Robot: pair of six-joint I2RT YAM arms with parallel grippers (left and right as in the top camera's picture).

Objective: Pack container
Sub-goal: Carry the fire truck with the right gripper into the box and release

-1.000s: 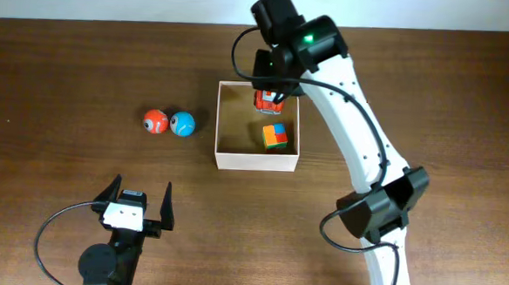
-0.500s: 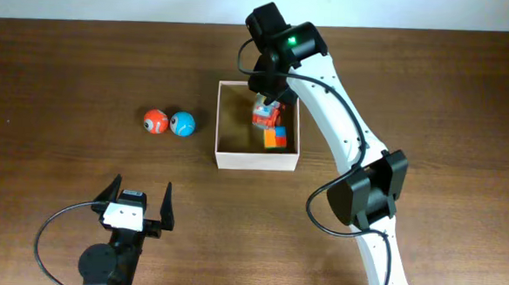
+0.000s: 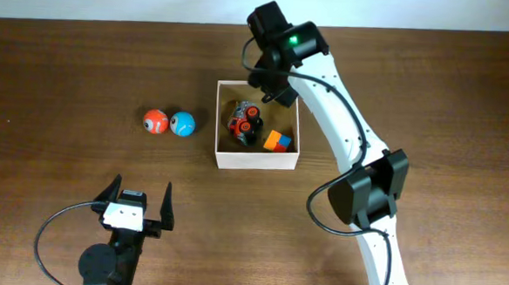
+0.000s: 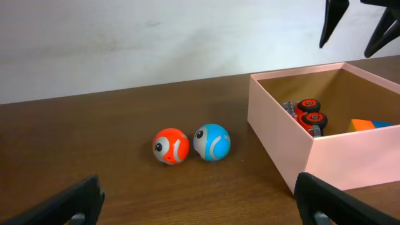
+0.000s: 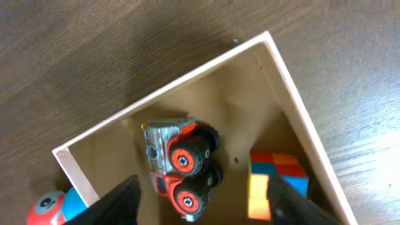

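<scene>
1. The container sits on the table at centre-back, squared up, open side up, with white walls and a tan floor.
2. Two items are inside: a toy truck and a multicolour cube.
3. The truck lies on its side with its orange-hubbed wheels facing up, around the middle of the floor and slightly towards the left wall. (The right wrist view shows both wheel faces straight on.)
4. The cube rests flat near the right wall, towards the front. It is just beside the truck, with a thin strip of floor visible between them.
5. The right gripper hangs over the back part of the container, above the truck, touching neither item. Its jaws are about half open with nothing between them.
6. The left gripper is at the front-left of the table, well apart from the container. Its jaws are wide and also empty, and in the left wrist view its fingers frame the scene from the bottom corners.
7. An orange ball and a blue ball sit on the table to the left of the container, outside it.
8. The balls are side by side, with the blue one nearer the container. They look to be touching in the left wrist view, and there is a clear gap between the blue ball and the box wall.
</scene>
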